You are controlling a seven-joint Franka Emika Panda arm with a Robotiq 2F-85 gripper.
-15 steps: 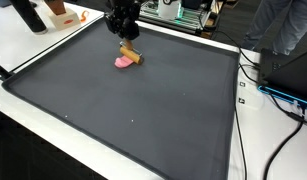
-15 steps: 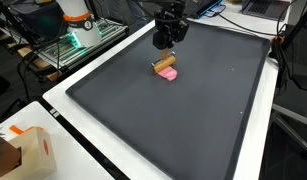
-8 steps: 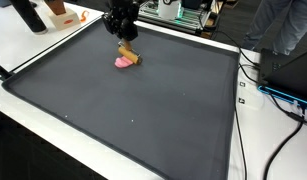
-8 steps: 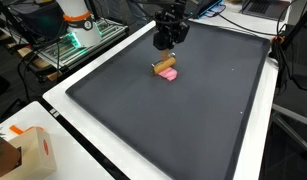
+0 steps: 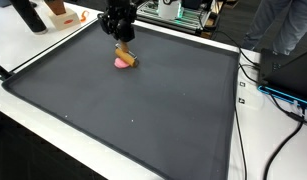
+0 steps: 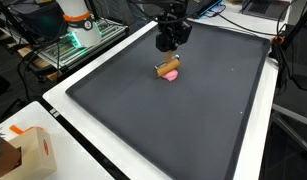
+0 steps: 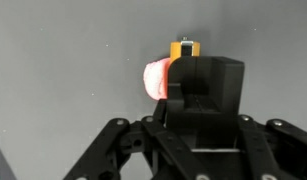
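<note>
Wooden roller (image 5: 125, 53) is near the far edge of the black mat (image 5: 143, 110), fingers (image 7: 198, 85) clenched on it. Pink blob (image 5: 120, 63) sits just beside it. White table (image 5: 33, 45) all around, cables (image 5: 263, 70) off one side, cardboard box (image 6: 28, 150) at a corner.

a lab: cables (image 5: 278, 95), electronics rack (image 6: 78, 42), black mat (image 5: 133, 110) on white bench (image 6: 88, 135).

Dark mat (image 5: 143, 110) covers white table (image 5: 33, 60); cables (image 5: 278, 95) at edge; cardboard box (image 6: 23, 150) on corner.
</note>
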